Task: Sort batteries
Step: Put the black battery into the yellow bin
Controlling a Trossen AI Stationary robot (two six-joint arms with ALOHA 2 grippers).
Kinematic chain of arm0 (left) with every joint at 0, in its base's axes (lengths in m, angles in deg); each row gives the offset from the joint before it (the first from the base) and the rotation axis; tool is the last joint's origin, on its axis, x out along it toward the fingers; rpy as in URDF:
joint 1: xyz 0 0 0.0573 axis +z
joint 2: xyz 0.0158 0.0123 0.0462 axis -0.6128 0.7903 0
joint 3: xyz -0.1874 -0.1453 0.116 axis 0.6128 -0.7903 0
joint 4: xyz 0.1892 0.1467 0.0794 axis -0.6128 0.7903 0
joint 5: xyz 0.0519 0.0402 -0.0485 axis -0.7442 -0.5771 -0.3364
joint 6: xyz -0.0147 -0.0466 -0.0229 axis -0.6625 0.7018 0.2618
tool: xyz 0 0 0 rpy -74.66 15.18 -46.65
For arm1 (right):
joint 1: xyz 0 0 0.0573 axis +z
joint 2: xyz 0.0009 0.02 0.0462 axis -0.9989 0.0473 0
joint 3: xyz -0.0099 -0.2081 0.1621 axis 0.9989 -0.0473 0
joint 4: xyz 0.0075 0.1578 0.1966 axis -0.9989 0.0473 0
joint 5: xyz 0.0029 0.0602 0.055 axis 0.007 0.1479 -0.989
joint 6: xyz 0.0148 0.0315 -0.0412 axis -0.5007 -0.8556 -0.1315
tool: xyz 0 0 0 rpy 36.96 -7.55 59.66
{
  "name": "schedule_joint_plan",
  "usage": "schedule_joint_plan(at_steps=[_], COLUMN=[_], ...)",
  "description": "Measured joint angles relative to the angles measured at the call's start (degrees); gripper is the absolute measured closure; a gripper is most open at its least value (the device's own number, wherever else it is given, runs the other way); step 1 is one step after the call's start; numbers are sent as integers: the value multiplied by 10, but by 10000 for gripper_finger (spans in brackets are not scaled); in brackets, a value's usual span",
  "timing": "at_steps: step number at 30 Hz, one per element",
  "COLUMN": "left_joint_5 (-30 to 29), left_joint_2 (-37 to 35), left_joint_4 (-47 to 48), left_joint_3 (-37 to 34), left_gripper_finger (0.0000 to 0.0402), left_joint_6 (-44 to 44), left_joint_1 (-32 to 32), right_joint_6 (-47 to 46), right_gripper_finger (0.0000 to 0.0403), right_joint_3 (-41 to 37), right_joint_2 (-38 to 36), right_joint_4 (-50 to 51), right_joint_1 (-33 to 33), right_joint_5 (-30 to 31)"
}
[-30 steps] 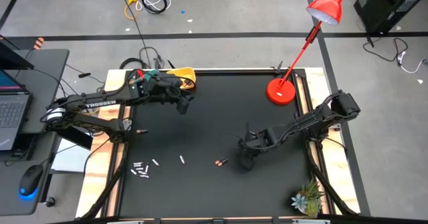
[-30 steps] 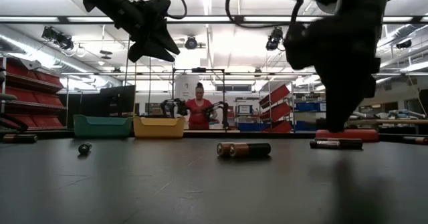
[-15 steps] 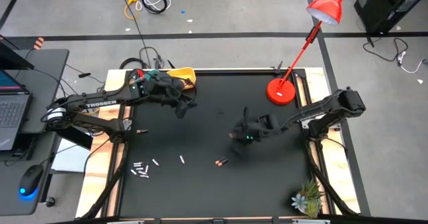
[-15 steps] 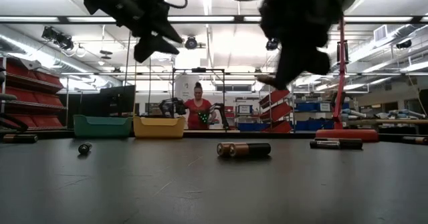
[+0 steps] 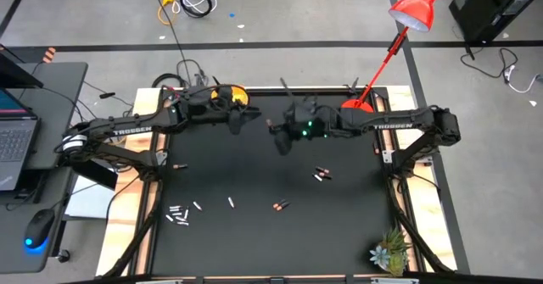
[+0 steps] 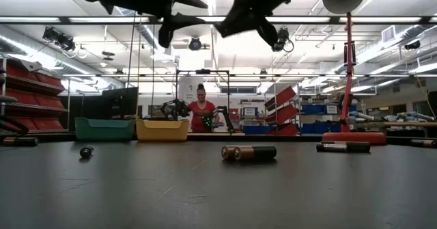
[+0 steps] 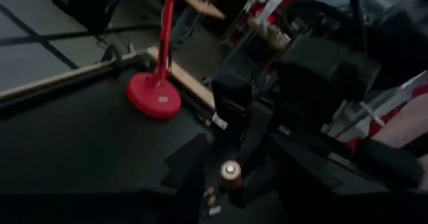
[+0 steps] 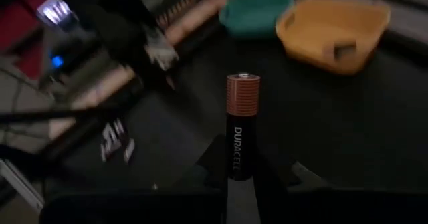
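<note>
My right gripper (image 5: pixel 278 142) (image 8: pixel 235 174) is raised over the far middle of the table, shut on a dark battery with a copper end (image 8: pixel 242 127). My left gripper (image 5: pixel 238 120) (image 6: pixel 179 18) hovers open just left of it, beside the yellow bowl (image 5: pixel 231 93) (image 8: pixel 334 25) and teal bowl (image 8: pixel 257 9). In the left wrist view the held battery (image 7: pixel 231 174) shows end-on beyond my left fingers. Other batteries lie flat on the mat: a pair (image 5: pixel 321 175), one dark one (image 5: pixel 280 205) (image 6: pixel 249 152), a whitish one (image 5: pixel 230 202) and a whitish cluster (image 5: pixel 178 214). My right gripper pinches the dark battery by its lower, black end (image 8: pixel 237 167) between its two fingers. The battery points straight out past the fingertips along the fingers, copper end (image 8: pixel 243 93) farthest out. It is lifted clear of the table.
A red desk lamp's base (image 5: pixel 356 114) stands at the far right of the mat, its pole (image 6: pixel 349 72) rising beyond. A small plant (image 5: pixel 390 252) sits at the near right corner. A person (image 6: pixel 203 111) stands in the room behind. Bare mat lies around the middle.
My right gripper has risen from the mat near the middle and swung toward the far left, toward the bowls, carrying the dark battery. My left gripper has stayed raised by the yellow bowl, shifting slightly toward the right.
</note>
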State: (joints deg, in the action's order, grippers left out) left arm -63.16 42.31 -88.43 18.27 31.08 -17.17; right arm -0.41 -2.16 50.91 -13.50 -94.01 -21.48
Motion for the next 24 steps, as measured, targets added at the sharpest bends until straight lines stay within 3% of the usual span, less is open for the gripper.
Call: schedule_joint_plan(at_steps=[7,18,20,24], left_joint_5=[-10,-5,-13,-17], left_joint_2=[38,91,91,91], left_joint_4=[-75,-165,-166,-168], left_joint_3=[0,0,0,0], left_gripper_finger=[233,240,263,353], left_joint_6=[22,35,27,5], left_joint_1=[-2,-12,-15,-16], right_joint_6=[34,36,36,36], right_gripper_finger=[357,357,357,357], right_joint_3=[24,28,28,28], right_joint_2=[0,0,0,0], right_joint_4=[-9,-43,-46,-55], right_joint_1=[-33,-33,-33,-33], right_joint_5=[-29,-29,-24,-10])
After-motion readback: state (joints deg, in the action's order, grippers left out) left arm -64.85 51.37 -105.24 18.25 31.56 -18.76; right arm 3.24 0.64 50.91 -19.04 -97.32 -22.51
